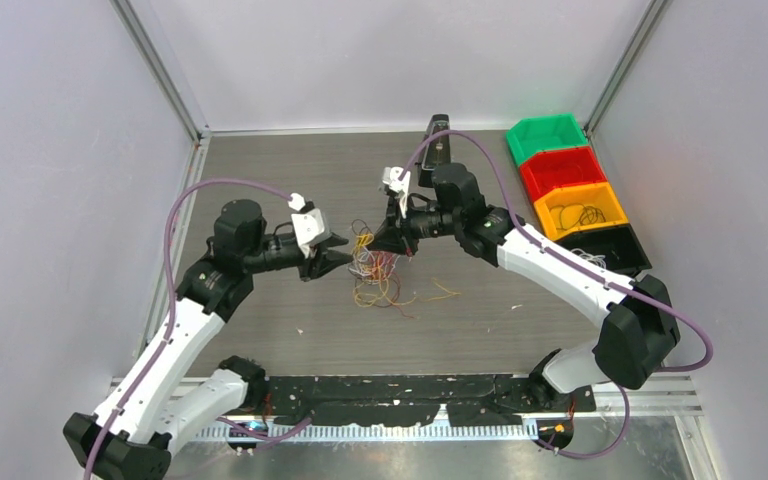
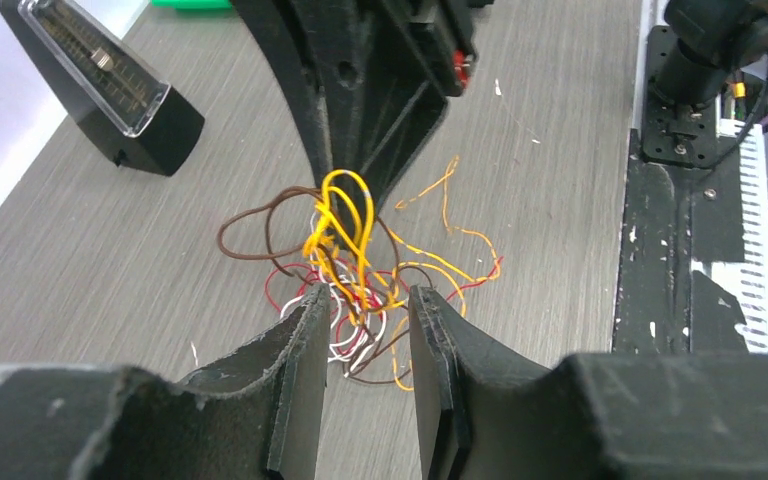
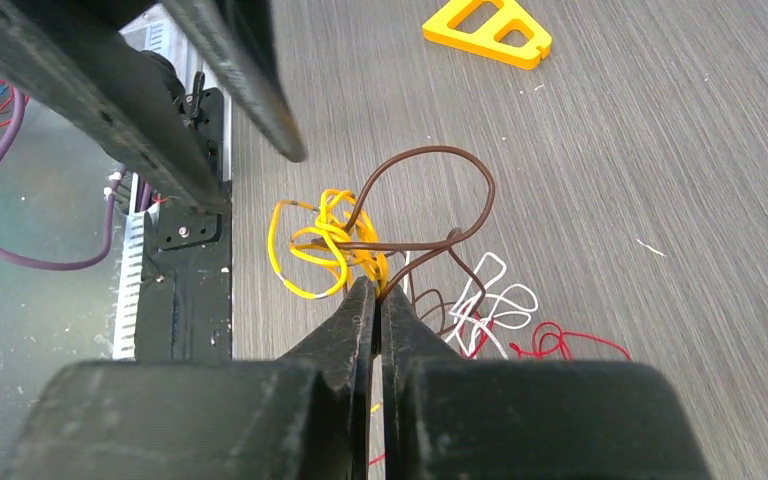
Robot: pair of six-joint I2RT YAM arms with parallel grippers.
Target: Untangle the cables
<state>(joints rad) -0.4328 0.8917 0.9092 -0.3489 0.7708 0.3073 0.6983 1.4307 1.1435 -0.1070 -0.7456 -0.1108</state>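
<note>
Grey wood-grain across the table (image 1: pixel 290 330), with pale walls on three sides. Bolted at its near edge, side by side, the left arm (image 1: pixel 175 340) and the right arm (image 1: pixel 560 270), white and black, both reaching in toward the middle.

Along the far right of the table, a row of four: green bin (image 1: pixel 548 135) farthest back, then red bin (image 1: pixel 563 170), then orange bin (image 1: pixel 610 198) with a few loose wires inside, then black bin (image 1: pixel 630 250) nearest the arms. At the back, just behind the right wrist, a black wedge-shaped device (image 1: pixel 437 140) with a clear face.

Mid-table, between the two arms' tips, the cables (image 1: pixel 378 268): one loose tangle of yellow, orange, red, white and dark brown strands, upper loops pinched from the right, lower strands trailing on the wood. Off to the right of the bundle, a single orange strand straying outward.

Right pincer (image 3: pixel 377 295) closed tight, jaws together on yellow and dark brown strands at the top of the tangle, with one wide brown loop and several yellow loops standing out beyond the tips. Left pincer (image 2: pixel 365 300) parted, both tips just short of the tangle, with no strands in the gap.

Beyond the tangle in the right wrist view, flat on the wood and well apart from the wires, a small yellow plastic piece (image 3: pixel 490 30) with cut-out openings.
</note>
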